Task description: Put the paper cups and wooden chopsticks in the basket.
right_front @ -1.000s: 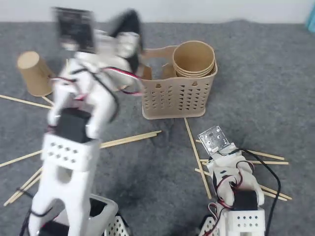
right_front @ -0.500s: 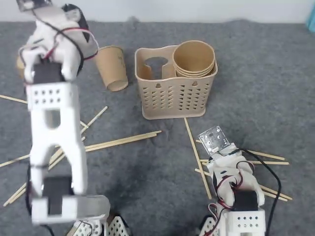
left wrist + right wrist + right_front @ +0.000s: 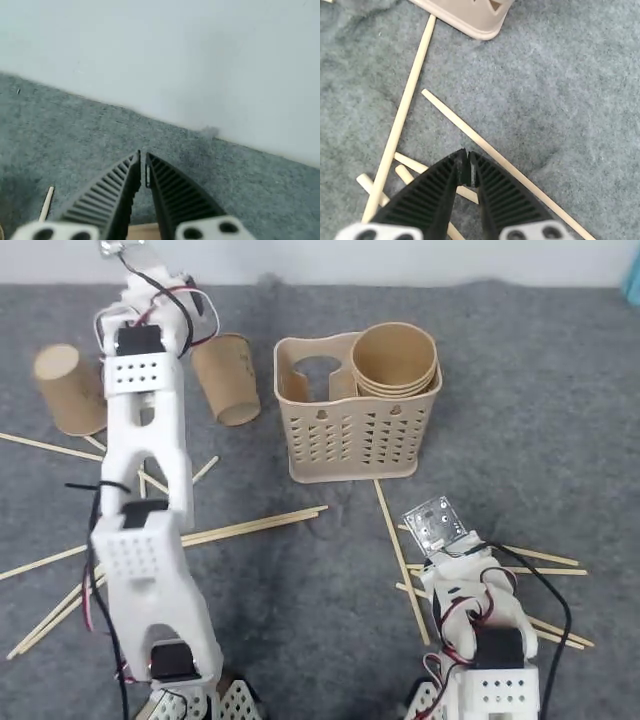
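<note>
**Two cups and many sticks left to put away**

From above, the basket [image 3: 350, 445] sits at 12 o'clock on the desk [image 3: 540, 390]. A stack of paper cups [image 3: 395, 355] stands in its 3 o'clock pocket. One paper cup [image 3: 70, 390] stands upside down at 10 o'clock. Another paper cup [image 3: 225, 380] lies at 11 o'clock, near the basket. Wooden chopsticks [image 3: 255, 525] are spread out at 8 o'clock, and more are at 4 o'clock. Your left arm [image 3: 150, 470] stretches far out between the two loose cups.

In the left wrist view, your left claw [image 3: 142, 159] has its tips together and holds nothing. It is over the gray desk, close to the wall [image 3: 160, 50].

In the right wrist view, your right claw [image 3: 468, 161] is also pinched together and empty. It hangs just over some chopsticks, with a basket corner near.

The cups look light and thin, so I think they would squash easily. Pinch the rim softly. The sticks look stiff, skinny and likely to roll. Grab one at its middle so it does not tip.
</note>
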`<act>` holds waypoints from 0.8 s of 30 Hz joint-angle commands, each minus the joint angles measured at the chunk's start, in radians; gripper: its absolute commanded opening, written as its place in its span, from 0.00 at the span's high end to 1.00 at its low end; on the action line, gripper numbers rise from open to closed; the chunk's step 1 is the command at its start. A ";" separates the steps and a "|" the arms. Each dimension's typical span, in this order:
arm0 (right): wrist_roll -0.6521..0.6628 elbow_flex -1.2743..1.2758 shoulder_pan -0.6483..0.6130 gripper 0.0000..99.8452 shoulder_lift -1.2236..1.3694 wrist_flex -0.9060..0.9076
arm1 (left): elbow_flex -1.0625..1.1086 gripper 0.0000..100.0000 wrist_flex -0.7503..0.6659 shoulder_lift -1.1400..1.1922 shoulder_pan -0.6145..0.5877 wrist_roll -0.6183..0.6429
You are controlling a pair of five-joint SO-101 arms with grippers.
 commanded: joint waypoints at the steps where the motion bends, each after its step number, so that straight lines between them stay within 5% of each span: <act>1: 0.018 0.018 -0.005 0.99 -0.013 -0.022 | -0.199 0.98 0.006 0.120 -0.003 0.018; 13: 0.018 0.018 -0.007 0.99 -0.013 -0.021 | -0.748 0.98 0.143 0.552 0.025 0.018; 24: 0.018 0.018 -0.007 0.99 -0.013 -0.019 | -0.820 0.98 0.414 0.588 0.066 0.014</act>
